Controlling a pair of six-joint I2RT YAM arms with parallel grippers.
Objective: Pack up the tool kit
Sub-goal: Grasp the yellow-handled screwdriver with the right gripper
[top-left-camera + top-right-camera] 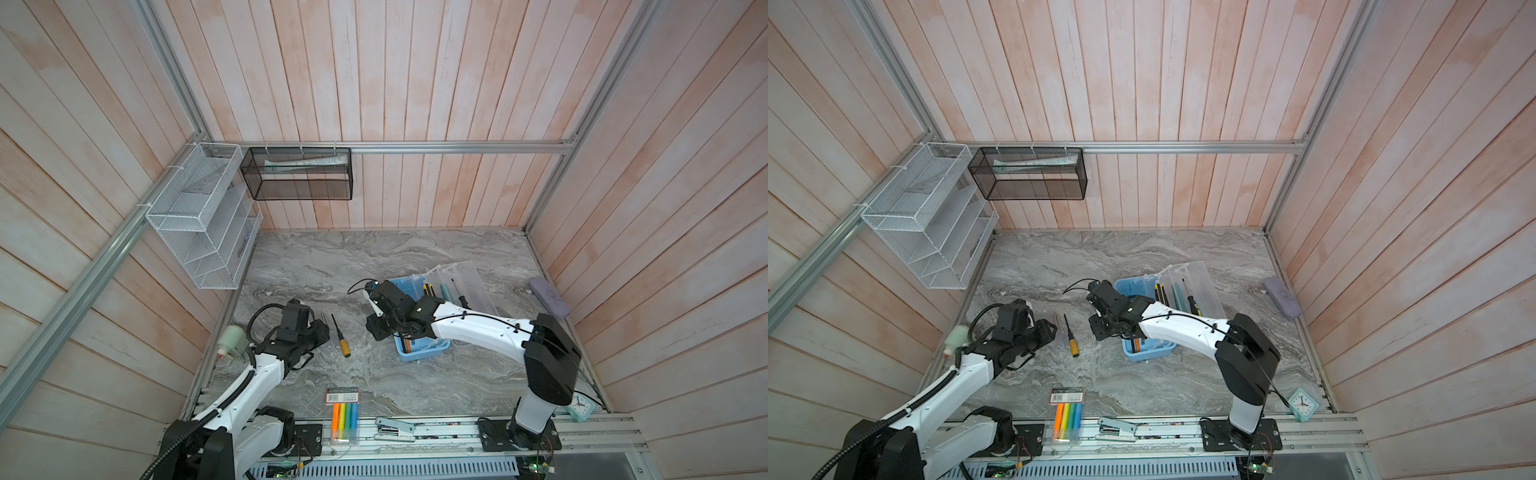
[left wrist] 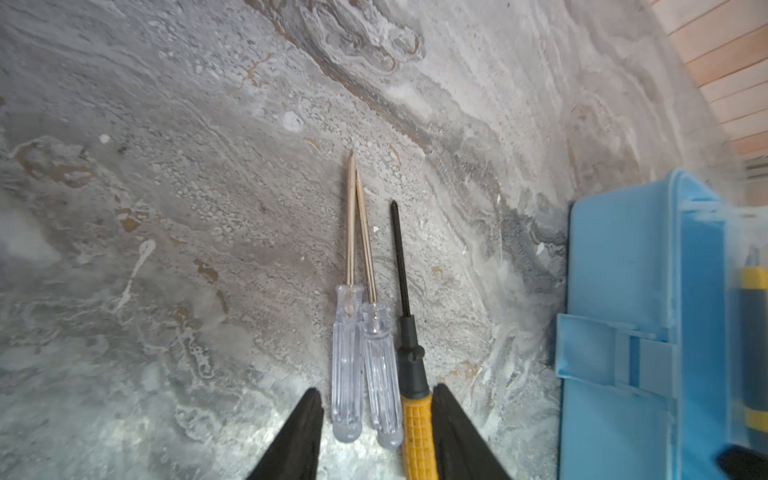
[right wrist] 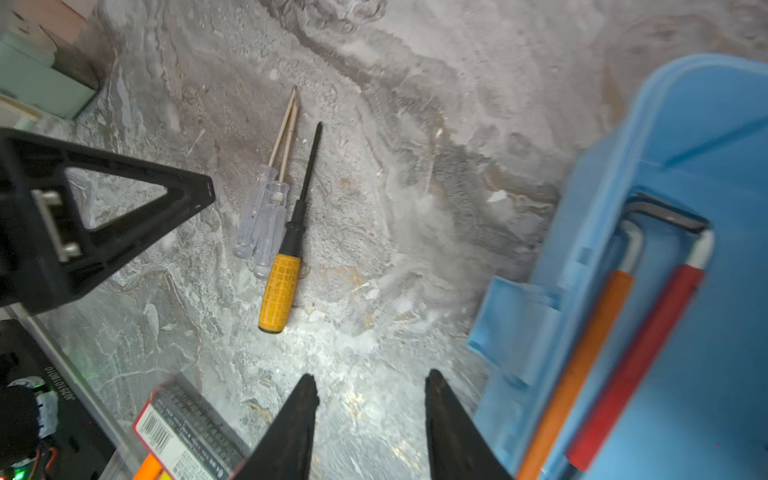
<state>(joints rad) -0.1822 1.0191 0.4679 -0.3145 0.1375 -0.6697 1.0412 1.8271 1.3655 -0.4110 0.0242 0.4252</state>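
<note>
**Left jaws straddle three screwdrivers; the box waits to their right**

My left gripper (image 2: 378,388) is part open and pinching nothing. Between its jaws lie the handles of two clear-handled screwdrivers (image 2: 361,365) and, touching them on the right, a yellow-handled screwdriver (image 1: 345,347). All three lie flat on the table (image 1: 415,386), side by side, with their shafts pointing away from me. The jaws sit across that long axis, so I judge a straight squeeze would gather the handles. The left arm is clearly the nearer one.

Further right, my right gripper (image 3: 370,376) hangs spread and empty over bare table, just beside the tool kit (image 1: 422,352). The blue box stands open near the screwdrivers, on their right. On its floor lie hex keys (image 3: 636,357) with orange and red sleeves. The clear tray (image 1: 461,282) at its far side holds several more tools.
</note>
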